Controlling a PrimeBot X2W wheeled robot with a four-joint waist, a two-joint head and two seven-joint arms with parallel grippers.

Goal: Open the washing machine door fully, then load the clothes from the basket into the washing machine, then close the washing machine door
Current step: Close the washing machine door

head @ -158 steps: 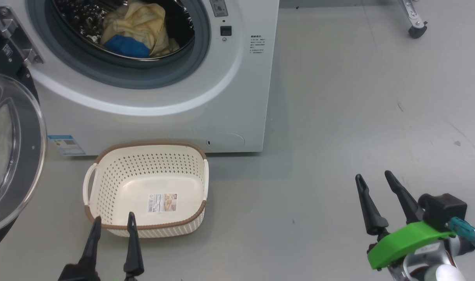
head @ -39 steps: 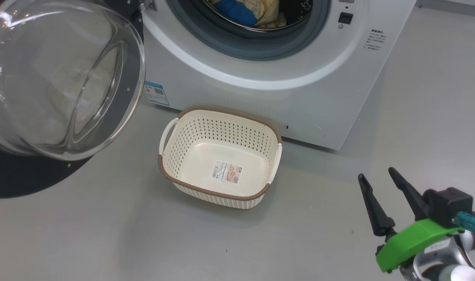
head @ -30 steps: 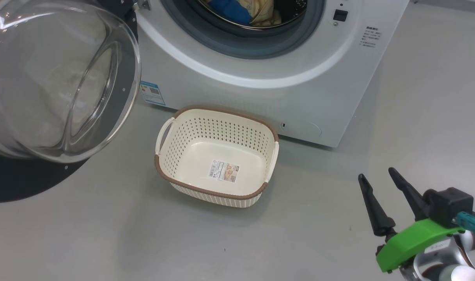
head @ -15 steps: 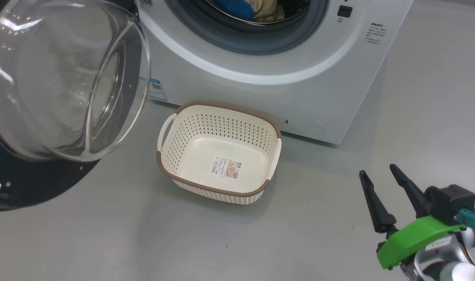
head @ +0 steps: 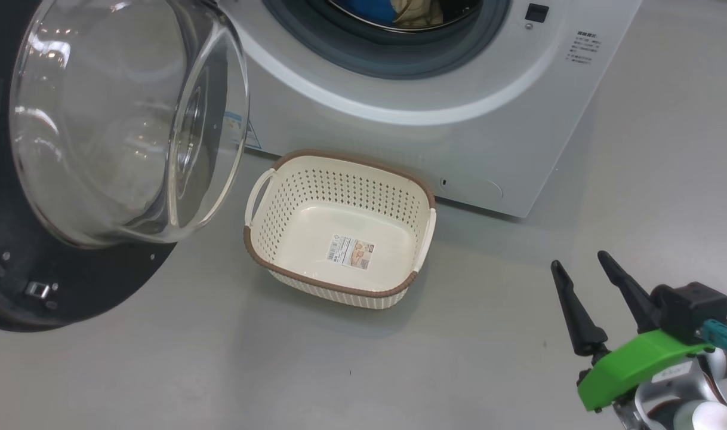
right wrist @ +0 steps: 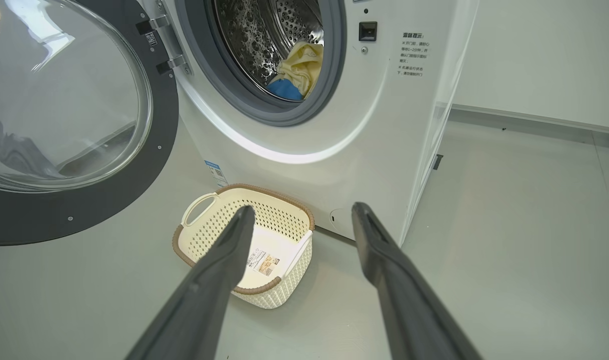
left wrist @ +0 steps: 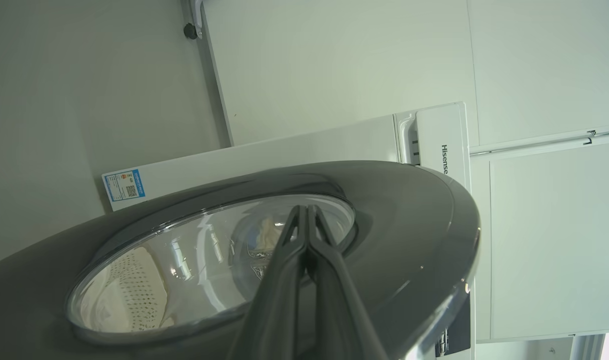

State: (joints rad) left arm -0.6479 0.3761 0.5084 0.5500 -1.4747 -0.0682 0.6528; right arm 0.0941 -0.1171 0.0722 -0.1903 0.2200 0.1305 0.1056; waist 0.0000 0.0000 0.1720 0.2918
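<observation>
Showing the left pincer (left wrist: 304, 210) with both fingers pressed together and nothing between them. Its tips are seen over the outer side of the washing machine door (left wrist: 409, 225), at the edge of the glass window (left wrist: 184, 260); whether they touch it cannot be told. The right pincer (head: 578, 260), at 4 o'clock in the head view, stands spread and empty above the floor (head: 220, 370), well apart from everything else. The basket (head: 339, 156) sits on the floor near the centre, holding only a label sticker (head: 353, 252) on its bottom, just in front of the washing machine (head: 459, 131) at 12 o'clock. The door hangs open at 9 to 10 o'clock, its glass window bulging toward the basket. The clothes (head: 414, 11), cream-yellow with a blue patch, lie inside the steel drum (right wrist: 254, 35) at 12 o'clock, behind the grey gasket (head: 369, 63).
</observation>
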